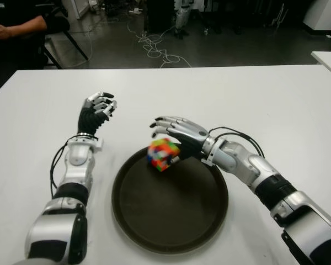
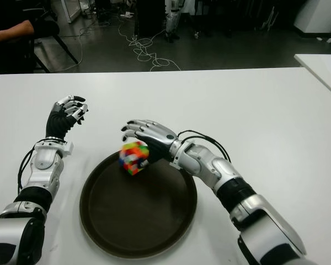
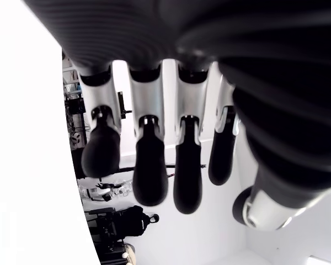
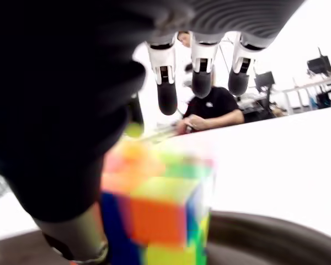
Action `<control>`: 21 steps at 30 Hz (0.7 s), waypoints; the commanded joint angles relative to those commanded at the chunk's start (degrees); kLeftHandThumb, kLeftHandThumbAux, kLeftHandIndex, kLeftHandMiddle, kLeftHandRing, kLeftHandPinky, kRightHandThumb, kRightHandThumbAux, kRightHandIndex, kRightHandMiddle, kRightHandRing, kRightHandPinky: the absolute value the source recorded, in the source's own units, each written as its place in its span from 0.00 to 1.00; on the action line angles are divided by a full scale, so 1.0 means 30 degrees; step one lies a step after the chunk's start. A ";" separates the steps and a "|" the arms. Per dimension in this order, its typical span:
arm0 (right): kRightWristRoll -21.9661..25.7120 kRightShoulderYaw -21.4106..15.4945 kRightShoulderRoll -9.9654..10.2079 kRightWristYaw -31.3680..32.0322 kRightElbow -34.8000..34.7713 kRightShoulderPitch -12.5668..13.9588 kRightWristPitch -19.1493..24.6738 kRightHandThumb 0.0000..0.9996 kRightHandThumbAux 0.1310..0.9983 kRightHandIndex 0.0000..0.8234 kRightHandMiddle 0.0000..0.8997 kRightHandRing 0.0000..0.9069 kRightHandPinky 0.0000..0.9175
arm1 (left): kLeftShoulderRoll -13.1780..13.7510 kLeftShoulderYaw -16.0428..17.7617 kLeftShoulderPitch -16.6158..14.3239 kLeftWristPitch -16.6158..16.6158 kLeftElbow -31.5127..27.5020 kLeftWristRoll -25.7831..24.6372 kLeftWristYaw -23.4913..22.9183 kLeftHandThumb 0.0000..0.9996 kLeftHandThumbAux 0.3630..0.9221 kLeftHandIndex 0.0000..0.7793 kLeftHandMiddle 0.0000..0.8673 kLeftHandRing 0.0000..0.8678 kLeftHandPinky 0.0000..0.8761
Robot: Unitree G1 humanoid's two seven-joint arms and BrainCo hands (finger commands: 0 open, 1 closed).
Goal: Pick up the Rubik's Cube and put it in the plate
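Here, in the eye views, the right robot hand [image 1: 174, 138] hovers open by the cube [image 1: 163, 154] over the far rim of the plate [image 1: 209, 221] on the bench [image 1: 276, 105]. The left robot hand [image 1: 99, 107] shows left of the plate. Its wrist view shows loosely curled, empty fingers [image 3: 149, 171]. The right wrist view shows the cube near the palm.

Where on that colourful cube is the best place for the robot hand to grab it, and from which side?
Judging by its pose, two opposite flat faces, from above. The Rubik's Cube sits tilted at the far rim of the plate, its top faces exposed. The right hand arches over it from the robot's right, fingers spread above. The left hand shows left of the plate.
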 joint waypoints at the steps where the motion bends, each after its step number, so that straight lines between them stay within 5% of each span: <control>1: 0.0038 -0.0031 -0.0023 0.0020 -0.0125 0.0055 -0.0071 0.07 0.82 0.05 0.04 0.04 0.07 | -0.0006 0.0009 -0.0008 -0.0108 0.0052 -0.0006 -0.0010 0.84 0.56 0.50 0.64 0.74 0.77; 21: 0.1902 -0.0979 -0.0499 0.1537 -0.4068 0.1832 -0.0951 0.13 0.81 0.04 0.04 0.04 0.07 | -0.0025 0.0280 -0.0285 -0.0636 0.0739 -0.0335 -0.0547 0.84 0.55 0.51 0.65 0.75 0.79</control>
